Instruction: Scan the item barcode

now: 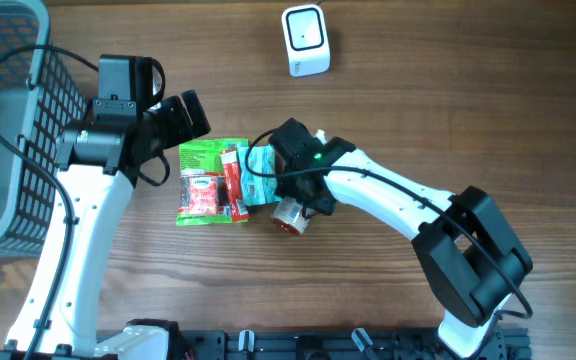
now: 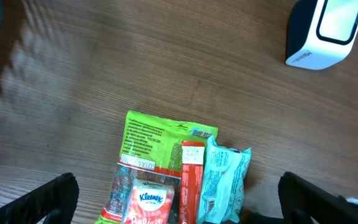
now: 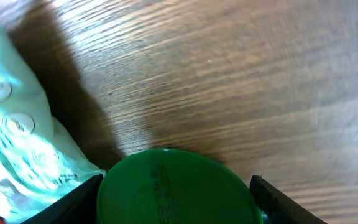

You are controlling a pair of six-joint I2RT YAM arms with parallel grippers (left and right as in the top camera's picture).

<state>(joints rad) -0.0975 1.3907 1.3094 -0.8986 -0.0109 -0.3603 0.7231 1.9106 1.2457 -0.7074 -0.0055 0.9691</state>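
Wood table [image 1: 418, 100], right pincer [image 3: 177, 199] gripping green-lidded jar [image 1: 290, 216]

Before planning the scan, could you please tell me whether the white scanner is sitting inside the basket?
No, the white scanner stands on the wooden table, well apart from the grey basket.
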